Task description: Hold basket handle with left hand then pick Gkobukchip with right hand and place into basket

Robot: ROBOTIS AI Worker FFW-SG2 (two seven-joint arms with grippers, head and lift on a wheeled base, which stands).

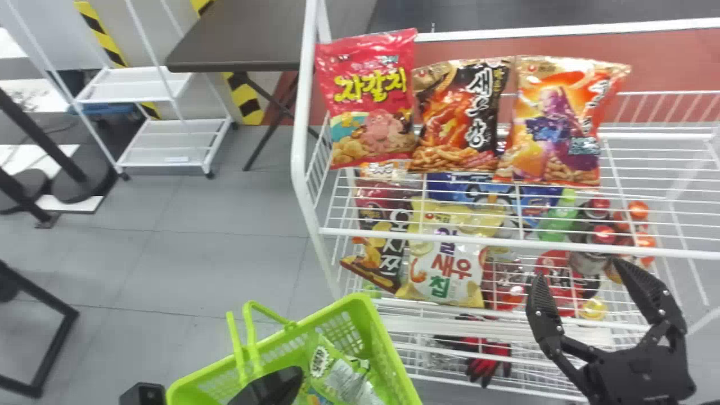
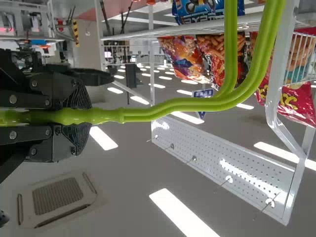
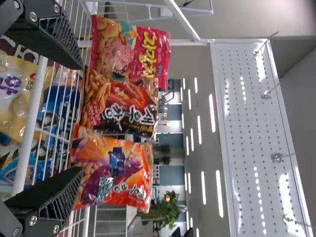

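I have the left gripper [image 1: 270,387] at the bottom edge of the frame, its jaws clenched on the handle [image 1: 252,346] of the basket [image 1: 388,354]. The grey floor [image 1: 191,242] gives me room across the left and centre-left, up to the rack's [image 1: 301,152] rounded white post. My right gripper [image 1: 579,275] sits at lower right, jaws released and spread wide, with the rack's wire shelves behind them. In the right wrist view, the finger pads appear at upper left and lower left.

The basket, at bottom centre, has lattice walls of lime-green plastic and holds a shiny green bag [image 1: 340,374]. I cannot tell which bag is the Gkobukchip.

On the rack's upper shelf, from the frame's top centre rightward, stand a red bag [image 1: 371,95], a black bag [image 1: 461,112] and an orange bag [image 1: 562,124], all puffy and glossy with crimped edges. Through the wires below I see a yellow-and-white bag [image 1: 444,264] beside a dark bag [image 1: 385,242]. In the left wrist view, the handle's smooth tubes run out from between ridged black pads and bend in a curve.
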